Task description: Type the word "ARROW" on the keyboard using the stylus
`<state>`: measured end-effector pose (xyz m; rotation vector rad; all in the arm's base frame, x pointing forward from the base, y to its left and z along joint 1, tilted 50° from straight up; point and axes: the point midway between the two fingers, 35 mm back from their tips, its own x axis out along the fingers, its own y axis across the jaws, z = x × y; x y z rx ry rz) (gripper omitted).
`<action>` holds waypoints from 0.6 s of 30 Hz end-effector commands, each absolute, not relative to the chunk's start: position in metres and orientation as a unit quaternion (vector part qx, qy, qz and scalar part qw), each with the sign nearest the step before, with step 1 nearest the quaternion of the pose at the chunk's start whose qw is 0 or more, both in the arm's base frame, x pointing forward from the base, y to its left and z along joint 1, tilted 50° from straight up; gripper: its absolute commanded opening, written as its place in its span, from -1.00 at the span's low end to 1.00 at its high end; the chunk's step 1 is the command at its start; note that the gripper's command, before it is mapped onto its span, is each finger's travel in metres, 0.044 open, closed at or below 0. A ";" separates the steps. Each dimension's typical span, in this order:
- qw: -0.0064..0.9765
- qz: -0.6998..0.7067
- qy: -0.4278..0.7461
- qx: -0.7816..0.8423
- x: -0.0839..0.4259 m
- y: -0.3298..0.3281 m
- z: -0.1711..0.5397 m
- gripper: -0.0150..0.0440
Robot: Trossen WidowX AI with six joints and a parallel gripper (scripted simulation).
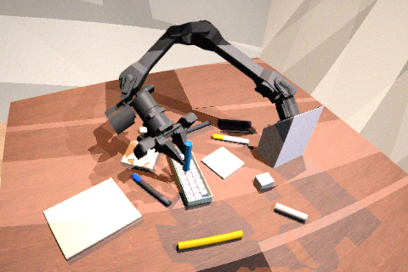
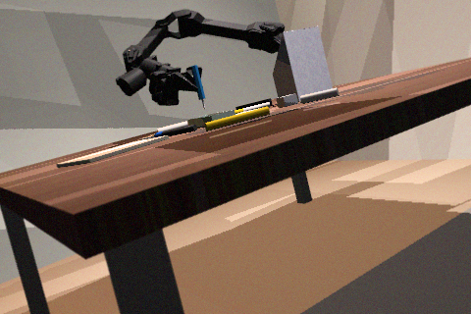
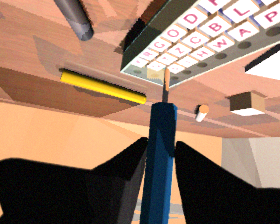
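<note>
My gripper (image 1: 185,161) (image 2: 197,84) (image 3: 161,145) is shut on the blue stylus (image 1: 188,153) (image 2: 198,79) (image 3: 161,127), which is close to upright with its thin tip down. In the exterior view the tip is a little above the keyboard (image 1: 199,202) (image 2: 221,116) (image 3: 160,28), not touching it. The keyboard has a grey-green case and white keys with red letters. In the wrist view the tip overlaps the near end of the keyboard; which key lies straight beneath it I cannot tell. The gripper covers the keyboard's far end in the top view.
A yellow stick (image 1: 210,240) (image 2: 237,119) (image 3: 102,87) lies in front. A blue-capped dark marker (image 1: 152,189) and a large pad (image 1: 91,218) lie left. A white square (image 1: 222,162), white cube (image 1: 264,180), white cylinder (image 1: 291,212) and grey upright block (image 1: 295,141) stand or lie right.
</note>
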<state>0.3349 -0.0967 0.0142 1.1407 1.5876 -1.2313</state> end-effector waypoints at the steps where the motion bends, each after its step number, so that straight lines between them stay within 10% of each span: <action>1: 0.403 -0.488 0.630 0.450 0.332 -0.107 0.005 -0.49; 18: 0.403 -0.488 0.630 0.450 0.332 -0.112 0.001 -0.22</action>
